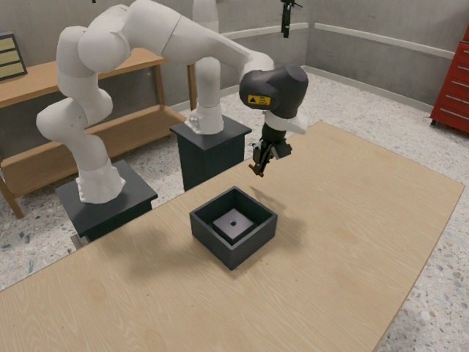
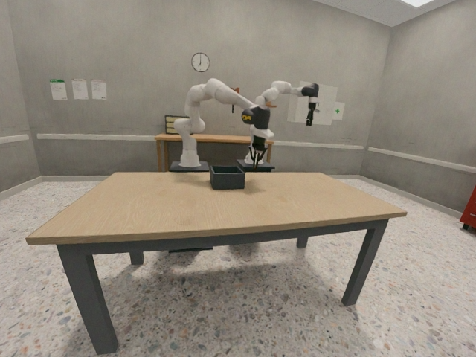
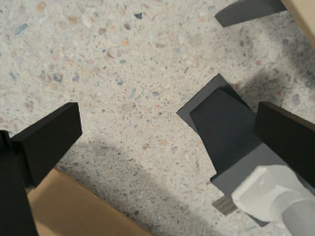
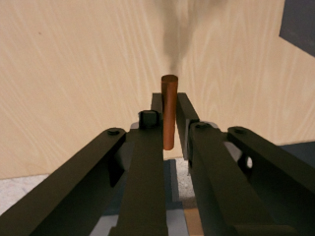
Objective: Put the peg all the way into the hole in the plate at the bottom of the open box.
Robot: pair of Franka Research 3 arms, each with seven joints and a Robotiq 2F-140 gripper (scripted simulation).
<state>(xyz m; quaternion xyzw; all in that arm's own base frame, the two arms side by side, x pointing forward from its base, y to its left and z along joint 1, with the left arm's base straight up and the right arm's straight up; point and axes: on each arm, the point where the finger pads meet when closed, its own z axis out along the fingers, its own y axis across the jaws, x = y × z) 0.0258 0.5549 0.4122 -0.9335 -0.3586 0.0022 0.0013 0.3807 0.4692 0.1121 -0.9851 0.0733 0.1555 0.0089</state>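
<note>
On the bench [image 1: 341,265] [image 2: 192,207] [image 3: 306,15] [image 4: 74,74], the open box [image 1: 212,242] [image 2: 227,182] [image 4: 300,25] held the plate [image 1: 227,229], its hole [image 1: 233,223] unfilled. Just beyond the box, raised above the bench, the jaws of the right gripper [image 1: 259,169] [image 2: 255,165] [image 4: 169,105] were nearly closed, gripping the peg [image 1: 251,166] [image 4: 168,118], which stood crosswise to the fingers and looked tilted. Good carrying called for rim clearance, then setting the peg upright and centring it before a straight, gentle descent; a slanted entry could jam. Well apart, the jaws of the left gripper [image 1: 286,34] [image 2: 309,123] [image 3: 168,118] stood fully open, holding nothing.
</note>
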